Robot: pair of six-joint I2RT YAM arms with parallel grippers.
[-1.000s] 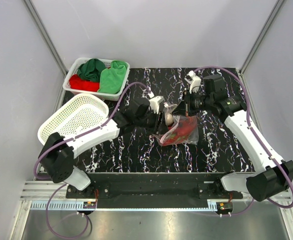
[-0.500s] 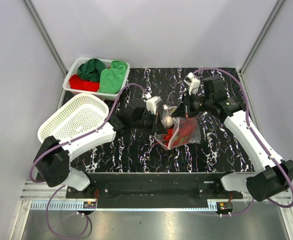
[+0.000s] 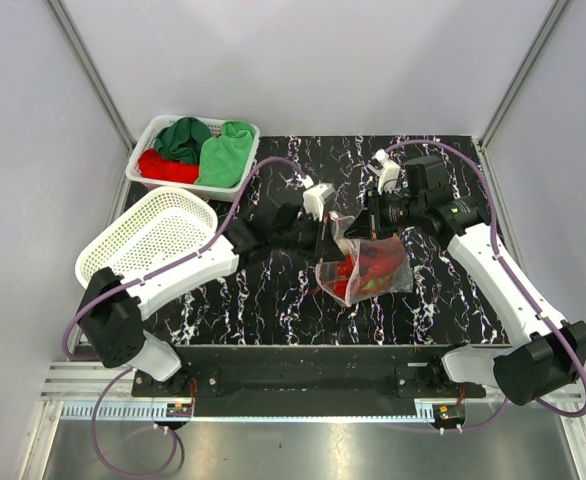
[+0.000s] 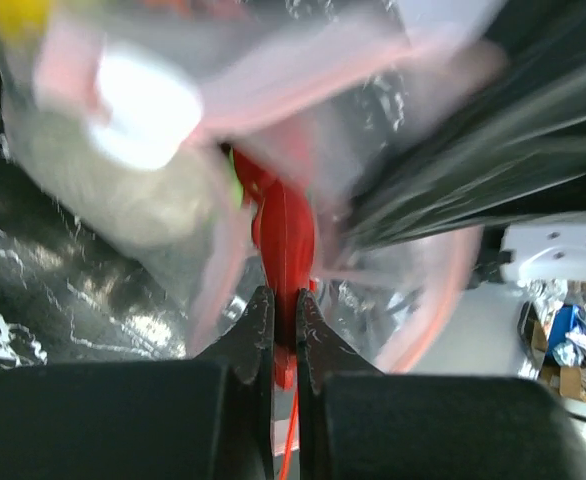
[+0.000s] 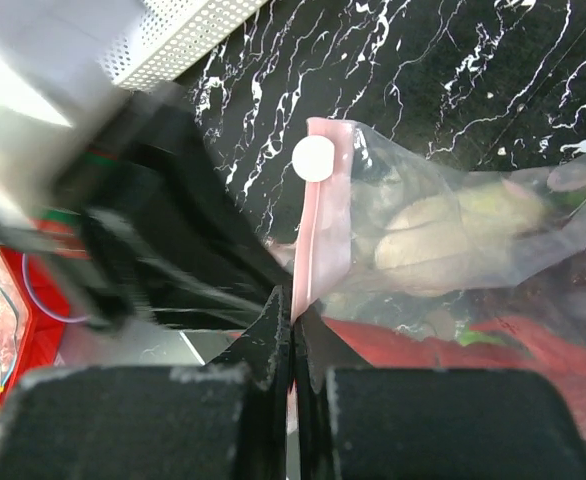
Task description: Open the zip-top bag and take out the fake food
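The zip-top bag (image 3: 368, 268) hangs above the black marbled table between both grippers, with red and pale fake food inside. My right gripper (image 3: 371, 222) is shut on the bag's pink zip strip (image 5: 318, 230), just below a white slider (image 5: 314, 158). A pale radish-like piece (image 5: 443, 235) and the red lobster (image 5: 533, 345) show through the plastic. My left gripper (image 3: 325, 243) meets the bag's left side. In the left wrist view, that gripper (image 4: 284, 292) is shut on a red piece of fake food (image 4: 283, 235), and the pink strip (image 4: 443, 290) curves around it.
A white basket (image 3: 143, 160) with folded green and red cloths stands at the back left. A second white basket (image 3: 153, 235), with nothing showing inside, lies tilted at the left beside my left arm. Grey walls enclose the table on three sides.
The bag has been lifted and shifted right and towards the front, and now hangs more open. My left gripper has followed it to the right. My right gripper has barely moved.
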